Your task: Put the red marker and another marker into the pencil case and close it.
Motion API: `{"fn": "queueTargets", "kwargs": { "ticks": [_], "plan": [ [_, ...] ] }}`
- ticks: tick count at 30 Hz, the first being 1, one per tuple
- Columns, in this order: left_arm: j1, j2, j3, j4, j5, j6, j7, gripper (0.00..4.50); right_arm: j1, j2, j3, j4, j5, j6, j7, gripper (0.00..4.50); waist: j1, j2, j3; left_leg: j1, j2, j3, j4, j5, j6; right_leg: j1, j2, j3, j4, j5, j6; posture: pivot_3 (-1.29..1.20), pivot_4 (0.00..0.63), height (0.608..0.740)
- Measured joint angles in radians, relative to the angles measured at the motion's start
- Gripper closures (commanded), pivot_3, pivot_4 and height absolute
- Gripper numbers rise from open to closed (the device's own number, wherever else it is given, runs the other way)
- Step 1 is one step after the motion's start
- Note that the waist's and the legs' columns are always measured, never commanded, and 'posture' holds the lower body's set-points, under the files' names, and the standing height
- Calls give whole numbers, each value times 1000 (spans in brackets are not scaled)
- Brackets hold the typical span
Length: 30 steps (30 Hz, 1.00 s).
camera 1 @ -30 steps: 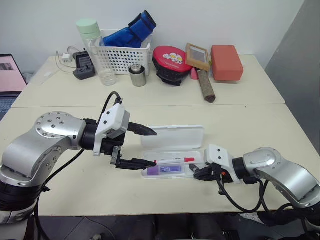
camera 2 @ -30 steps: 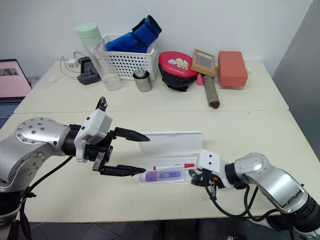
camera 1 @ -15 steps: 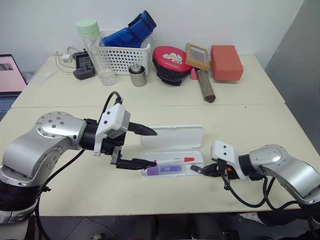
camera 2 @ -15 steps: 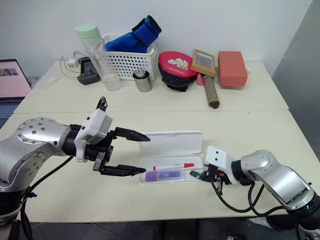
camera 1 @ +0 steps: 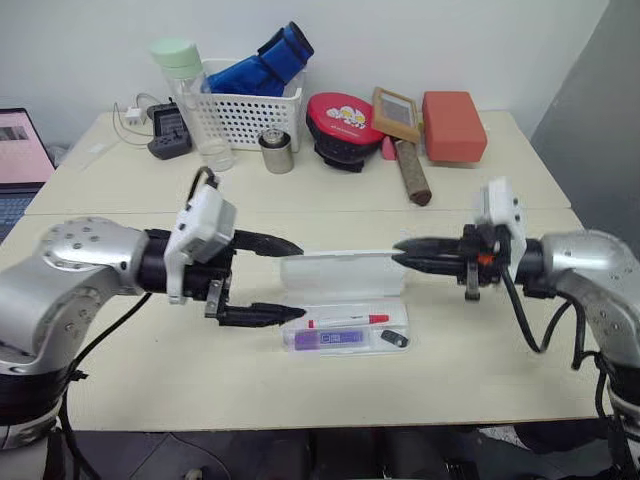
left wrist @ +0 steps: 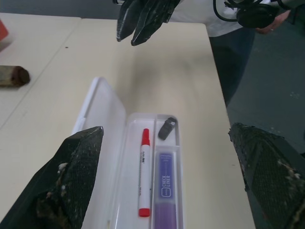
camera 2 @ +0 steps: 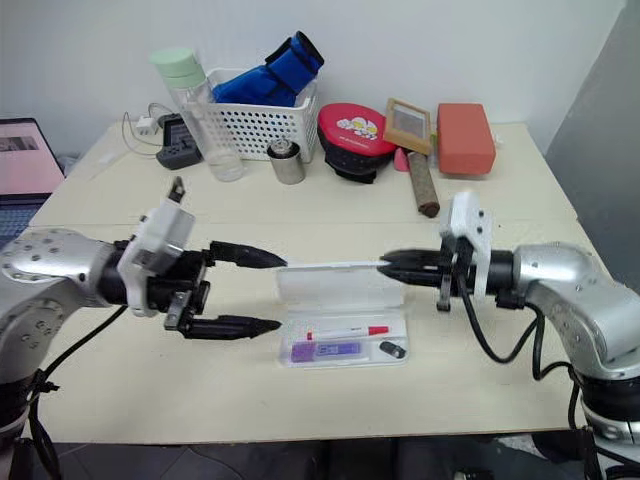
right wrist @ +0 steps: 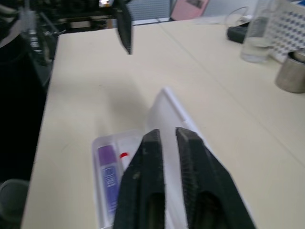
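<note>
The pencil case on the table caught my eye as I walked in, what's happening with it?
The pencil case lies open on the table, with the red marker, the purple marker and a small dark nub in its tray. Neither arm holds anything. The left tool hangs wide open at the case's left end, and the right tool, fingers slightly apart, points at the raised lid. Closing remains.

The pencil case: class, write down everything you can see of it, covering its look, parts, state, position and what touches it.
The pencil case is a flat white plastic box with rounded corners, lying open on the cream table. Its hinged lid stands raised along the far side. The divided tray holds the red marker in the far slot, the purple marker in the near one, and a small dark nub at the robot's right end. Neither hand touches it; the left hand and right hand hover at either side.
</note>
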State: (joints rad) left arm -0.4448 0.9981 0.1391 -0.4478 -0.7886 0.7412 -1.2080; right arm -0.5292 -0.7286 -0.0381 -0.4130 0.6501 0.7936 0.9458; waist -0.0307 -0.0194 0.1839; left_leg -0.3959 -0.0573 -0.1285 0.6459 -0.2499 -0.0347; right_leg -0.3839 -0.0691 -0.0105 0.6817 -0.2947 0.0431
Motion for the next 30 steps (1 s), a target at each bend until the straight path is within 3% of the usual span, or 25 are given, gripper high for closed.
{"fn": "queueTargets", "kwargs": {
  "ticks": [9, 14, 21, 24, 30],
  "plan": [
    [25, 27, 48, 49, 9, -7, 7, 0, -308, 141, 123, 459, -166, -138, 0, 1070, -10, 0, 0, 0, 1, 1, -1, 0, 0, -3, 0, 1, 1, 0, -1, 0, 150, 740],
    [85, 56, 108, 51, 9, -7, 18, 0, -399, 196, 218, 669, -282, -260, 52, 26, -11, 0, 0, -2, 1, 3, -1, 2, -4, -5, 0, 2, 0, 0, -1, 0, 150, 740],
    [147, 81, 196, 45, 5, -6, 30, 0, -481, 247, 284, 914, -405, -413, 147, 26, -11, 1, 0, -2, 1, 3, -1, 3, -4, -5, 0, 2, 1, 1, -1, 0, 150, 740],
    [171, 84, 220, 33, 2, -5, 40, 0, -524, 281, 292, 1019, -441, -457, 176, 536, -12, 1, 0, -2, 1, 2, -1, 3, -5, -5, 0, 2, 1, 1, -1, 0, 150, 740],
    [193, 87, 261, 17, 0, -4, 44, 0, -595, 319, 297, 1146, -480, -518, 267, 2018, -15, 1, 0, -2, 1, 2, -1, 3, -6, -5, 0, 2, 1, 1, -2, 0, 150, 740]
  ]
}}
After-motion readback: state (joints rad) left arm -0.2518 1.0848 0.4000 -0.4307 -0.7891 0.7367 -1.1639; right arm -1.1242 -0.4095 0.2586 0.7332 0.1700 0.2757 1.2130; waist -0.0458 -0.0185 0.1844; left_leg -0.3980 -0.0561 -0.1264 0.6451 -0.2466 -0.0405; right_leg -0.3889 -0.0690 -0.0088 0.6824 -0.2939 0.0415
